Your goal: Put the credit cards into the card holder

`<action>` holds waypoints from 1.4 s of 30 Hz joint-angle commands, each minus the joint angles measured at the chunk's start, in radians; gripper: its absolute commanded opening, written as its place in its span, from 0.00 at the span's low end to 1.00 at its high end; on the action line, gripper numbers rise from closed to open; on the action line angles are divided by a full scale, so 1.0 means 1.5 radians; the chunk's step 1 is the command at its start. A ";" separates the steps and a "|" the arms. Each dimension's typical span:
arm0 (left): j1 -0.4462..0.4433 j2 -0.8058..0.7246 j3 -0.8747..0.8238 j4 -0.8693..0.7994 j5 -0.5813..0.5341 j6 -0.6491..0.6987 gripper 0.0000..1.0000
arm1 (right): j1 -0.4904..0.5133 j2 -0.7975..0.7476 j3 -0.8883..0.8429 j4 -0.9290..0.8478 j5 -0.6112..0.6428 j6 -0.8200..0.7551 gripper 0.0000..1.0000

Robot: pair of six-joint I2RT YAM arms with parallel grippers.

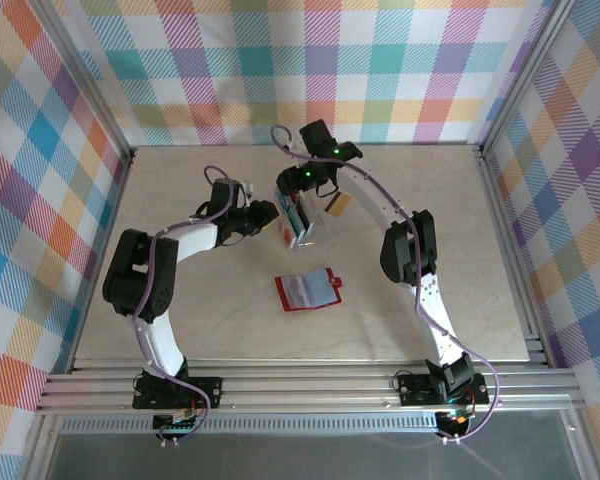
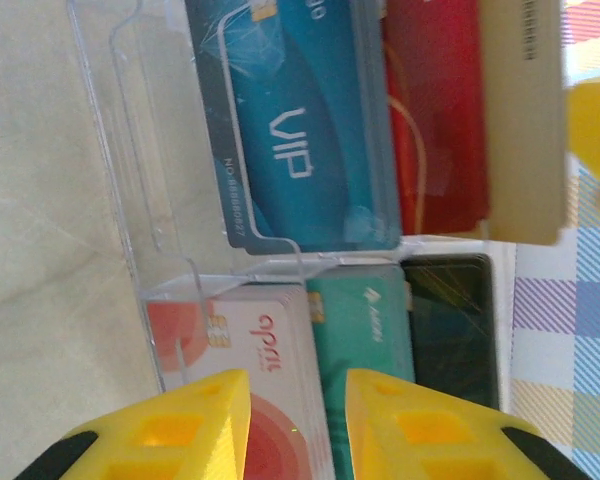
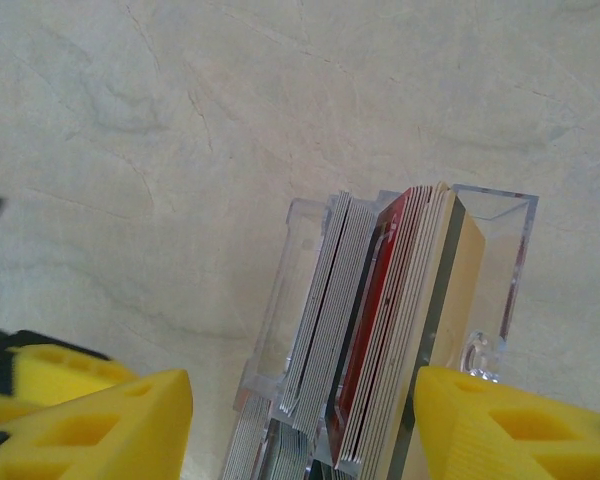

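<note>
Above the clear rack (image 3: 502, 232), the right gripper (image 3: 305, 385) is hovering wide-jawed, straddling the edges of the upright credit cards (image 3: 380, 300); the left gripper (image 2: 298, 380), narrowly parted, is facing their fronts.

left arm (image 1: 165, 262): white links, black joints, lilac cable | right arm (image 1: 420, 275): same build, two green lights | left gripper (image 2: 298, 400): yellow fingers, square recesses, black bases | right gripper (image 3: 302, 400): same yellow fingers
</note>
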 commanded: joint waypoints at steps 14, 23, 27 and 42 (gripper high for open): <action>0.008 0.067 0.069 0.019 0.041 -0.003 0.30 | 0.009 0.038 0.039 -0.032 -0.006 -0.019 0.57; 0.008 0.098 0.096 0.010 0.048 0.001 0.30 | 0.007 0.022 0.031 -0.031 -0.033 -0.013 0.50; 0.008 0.109 0.103 0.007 0.050 0.002 0.29 | 0.007 0.017 0.031 -0.033 -0.044 -0.011 0.51; 0.008 0.130 0.117 0.003 0.052 0.002 0.28 | 0.001 0.004 0.028 -0.032 -0.061 -0.002 0.51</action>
